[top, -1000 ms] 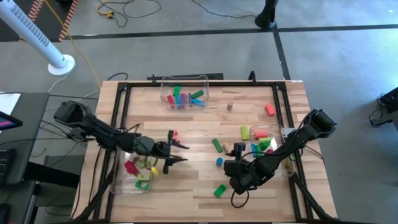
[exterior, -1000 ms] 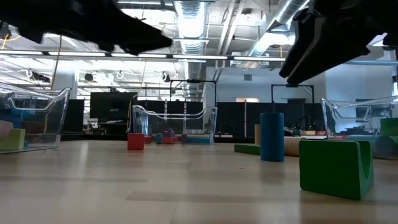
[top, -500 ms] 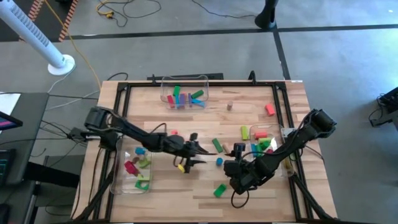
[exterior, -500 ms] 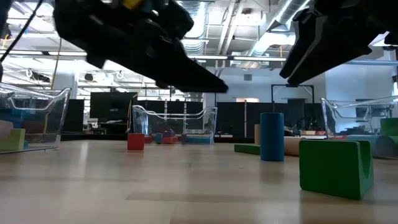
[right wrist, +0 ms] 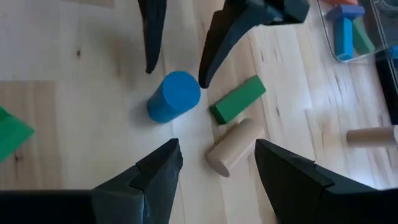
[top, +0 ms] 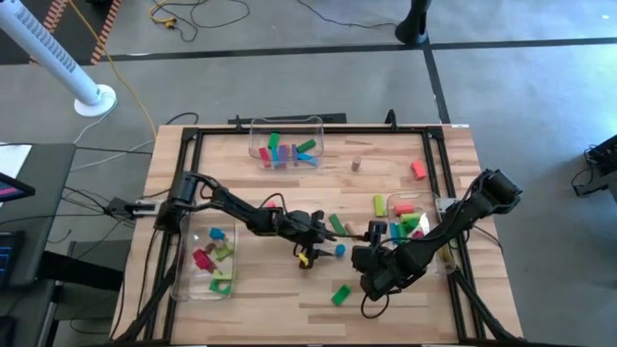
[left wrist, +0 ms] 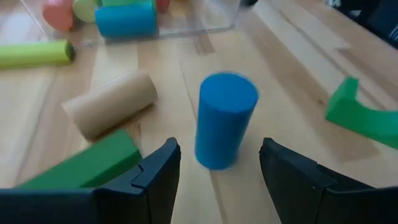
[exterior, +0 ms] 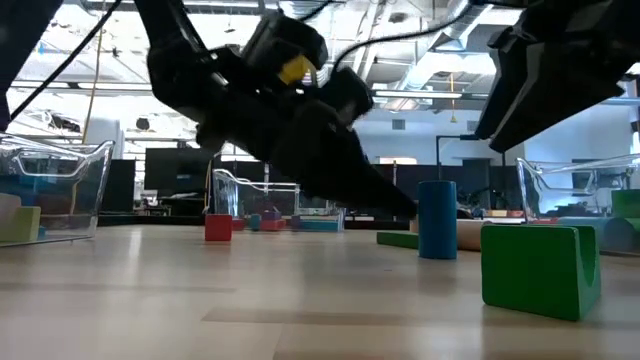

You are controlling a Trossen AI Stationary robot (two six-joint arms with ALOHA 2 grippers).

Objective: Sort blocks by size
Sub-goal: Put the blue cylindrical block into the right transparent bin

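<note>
A blue cylinder stands upright on its end near the table's middle. My left gripper is open and low over the table. Its two fingers reach toward the cylinder from the table's left and stop just short of it, touching nothing. Beside the cylinder lie a tan cylinder and a green bar. A green arch sits toward the near edge. My right gripper hangs open above these blocks, to the right of the blue cylinder.
Three clear bins hold blocks: one at the left, one at the far side, one at the right. Loose blocks lie right of centre, among them a red one and a yellow-green one. A black frame rims the table.
My left gripper has swung from beside the left bin toward the table's right and come down, ending low in front of the blue cylinder, its fingers still open. No block has moved.
</note>
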